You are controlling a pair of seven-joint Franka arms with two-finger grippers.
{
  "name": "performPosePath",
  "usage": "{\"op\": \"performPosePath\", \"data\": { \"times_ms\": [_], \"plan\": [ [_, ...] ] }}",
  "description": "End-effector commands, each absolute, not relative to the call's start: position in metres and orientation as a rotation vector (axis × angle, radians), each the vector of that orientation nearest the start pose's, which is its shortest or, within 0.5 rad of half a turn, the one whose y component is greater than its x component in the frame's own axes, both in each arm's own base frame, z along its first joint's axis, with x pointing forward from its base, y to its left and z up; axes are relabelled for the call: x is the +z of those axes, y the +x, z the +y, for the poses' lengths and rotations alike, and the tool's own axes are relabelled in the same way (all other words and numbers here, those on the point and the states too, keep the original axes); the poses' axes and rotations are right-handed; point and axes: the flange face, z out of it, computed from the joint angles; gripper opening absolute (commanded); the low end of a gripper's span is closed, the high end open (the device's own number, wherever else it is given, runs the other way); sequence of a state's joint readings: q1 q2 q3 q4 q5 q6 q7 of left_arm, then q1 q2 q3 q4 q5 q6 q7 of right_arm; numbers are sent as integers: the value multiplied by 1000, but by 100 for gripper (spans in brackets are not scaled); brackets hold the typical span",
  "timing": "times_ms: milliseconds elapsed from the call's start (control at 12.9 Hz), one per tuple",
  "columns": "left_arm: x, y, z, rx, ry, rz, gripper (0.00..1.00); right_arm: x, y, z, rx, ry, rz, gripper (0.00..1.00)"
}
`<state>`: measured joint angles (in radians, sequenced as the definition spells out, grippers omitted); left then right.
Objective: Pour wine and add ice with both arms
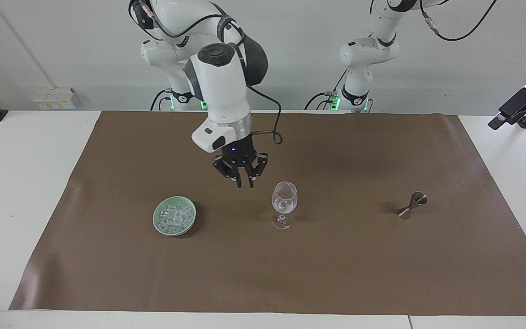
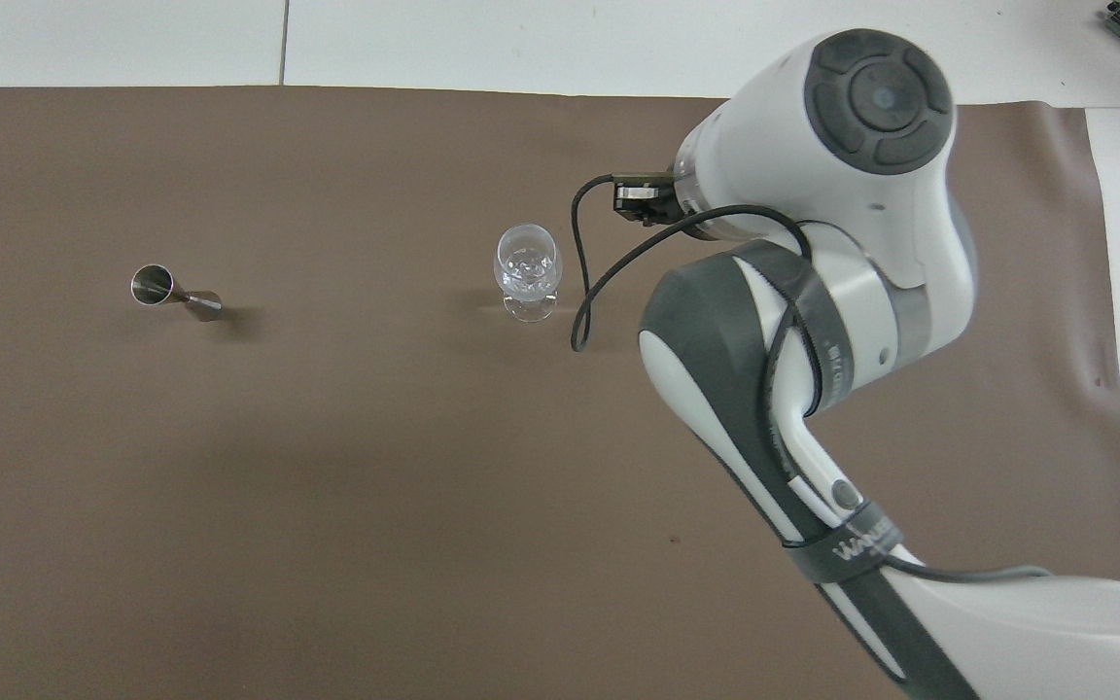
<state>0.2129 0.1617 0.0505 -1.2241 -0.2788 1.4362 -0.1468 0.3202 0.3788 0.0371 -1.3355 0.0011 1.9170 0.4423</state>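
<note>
right gripper (image 1: pixel 244 183), fingertips slightly parted and empty, hangs over the mat between the wine glass (image 1: pixel 284 204) and the ice (image 1: pixel 175 217) dish, likely fetching another cube.

Small clear ice (image 1: pixel 175 217) cubes lie heaped in a pale green dish (image 1: pixel 159 225) toward the right arm's end of the table. The wine glass (image 1: pixel 284 203) stands upright beside it, mid-table, with a few cubes in its bowl.

a robotics lab: two white franka arms (image 1: pixel 219 87) bolted at a white table (image 1: pixel 25 173) with a brown mat (image 1: pixel 336 265), bare white wall, trailing black cables (image 1: pixel 267 123).
</note>
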Motion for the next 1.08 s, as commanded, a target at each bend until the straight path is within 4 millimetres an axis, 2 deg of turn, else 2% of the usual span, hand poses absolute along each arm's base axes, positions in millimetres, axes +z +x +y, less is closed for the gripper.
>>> {"op": "performPosePath", "data": {
  "times_ms": [0,77,155,232,310,542,620,697,1007],
  "plan": [
    [708,562,93,-138,-3288,-435,100,545,653,185,-198,-3049,153,45],
    [717,557,76,-159,-3258,-335,100,552,651,163,-164,-3061,180,52],
    [724,553,64,-176,-3237,-293,100,554,648,146,-121,-3072,191,62],
    [728,550,53,-176,-3224,-255,100,561,643,131,-92,-3083,190,68],
    [727,548,45,-159,-3214,-205,100,568,638,117,-58,-3092,189,79],
    [721,547,13,-126,-3179,-76,100,588,620,84,22,-3111,191,89],
    [715,547,6,-106,-3175,-53,100,589,612,71,65,-3116,190,91],
    [710,547,-2,-93,-3176,-27,100,589,602,62,95,-3121,190,97],
    [694,550,-22,-44,-3179,43,100,577,566,27,171,-3133,270,100]
  ]
}}
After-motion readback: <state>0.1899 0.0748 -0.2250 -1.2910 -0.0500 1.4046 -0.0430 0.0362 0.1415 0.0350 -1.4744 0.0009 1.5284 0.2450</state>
